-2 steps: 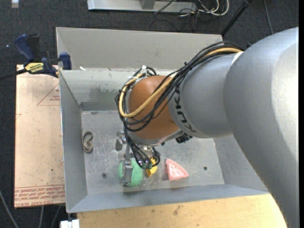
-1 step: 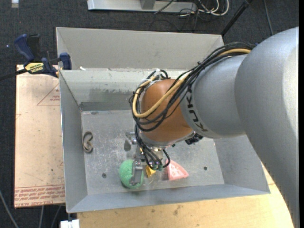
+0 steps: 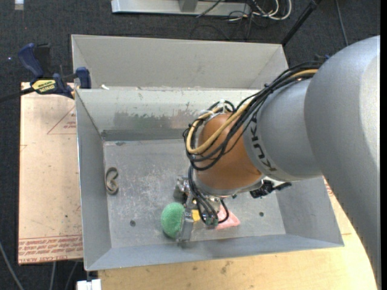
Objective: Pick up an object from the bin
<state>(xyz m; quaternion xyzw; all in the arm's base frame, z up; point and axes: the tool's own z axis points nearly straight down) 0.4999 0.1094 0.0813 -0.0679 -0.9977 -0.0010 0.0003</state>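
Claw (image 3: pixel 188 222) sits low in the bin (image 3: pixel 91 162), right against the right side of a green rounded lump (image 3: pixel 172 217). We can't tell if it's spread or pressed together. Arm (image 3: pixel 314 125) drops steeply from right of the lump, with its orange wrist cover (image 3: pixel 224 156) above. Pink thing (image 3: pixel 230 221) right of the lump, partly hidden. Small curled grey piece (image 3: pixel 112 181) well left.

In the bin (image 3: pixel 91 180), the gripper (image 3: pixel 188 223) stands at about 6 o'clock of the floor, near the front wall. A rounded lump (image 3: pixel 172 218) lies just beside it at its 9 o'clock. A flat piece (image 3: pixel 230 221) lies at its 3 o'clock. A small curled loop (image 3: pixel 112 181) lies at 9 o'clock of the floor, near the left wall and well apart from the others.
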